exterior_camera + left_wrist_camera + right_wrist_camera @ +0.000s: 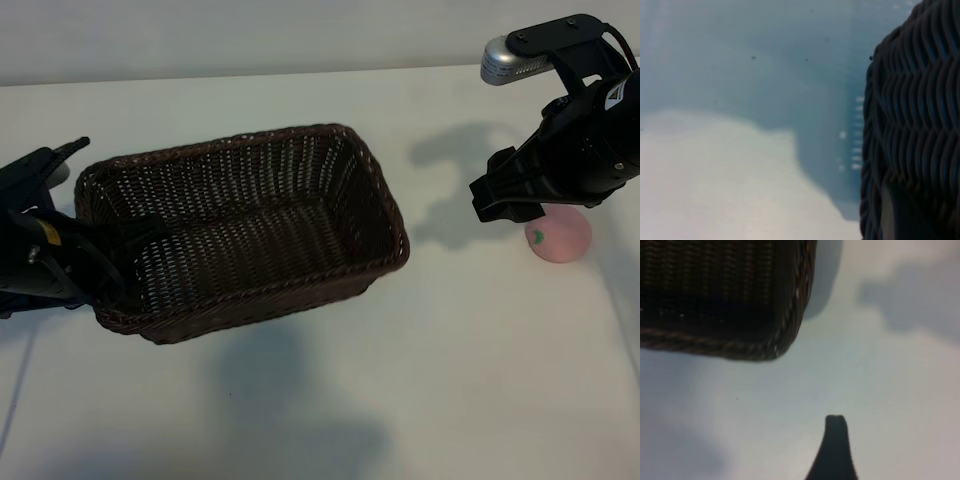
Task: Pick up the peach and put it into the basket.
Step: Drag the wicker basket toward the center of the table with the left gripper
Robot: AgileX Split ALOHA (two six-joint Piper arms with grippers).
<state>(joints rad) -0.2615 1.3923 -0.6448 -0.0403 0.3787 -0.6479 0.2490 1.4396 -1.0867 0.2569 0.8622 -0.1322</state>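
Peach (560, 238) sits on the white worktop (450, 380), well right of the basket (385, 215) and outside it. Right gripper (505, 200) hangs just beside the peach, not holding it, fingers spread wide (one fingertip (835, 422) shows in its wrist view). Left gripper (125, 250) at the basket's left end wall; its fingers grasp the wicker.

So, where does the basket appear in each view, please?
Exterior view: the basket sits left of centre on the table, its left end beside the left gripper.
Left wrist view: only a woven wall at the right edge.
Right wrist view: one rounded corner at the top left.
Shared landmark: the braided rim and the white table around it.
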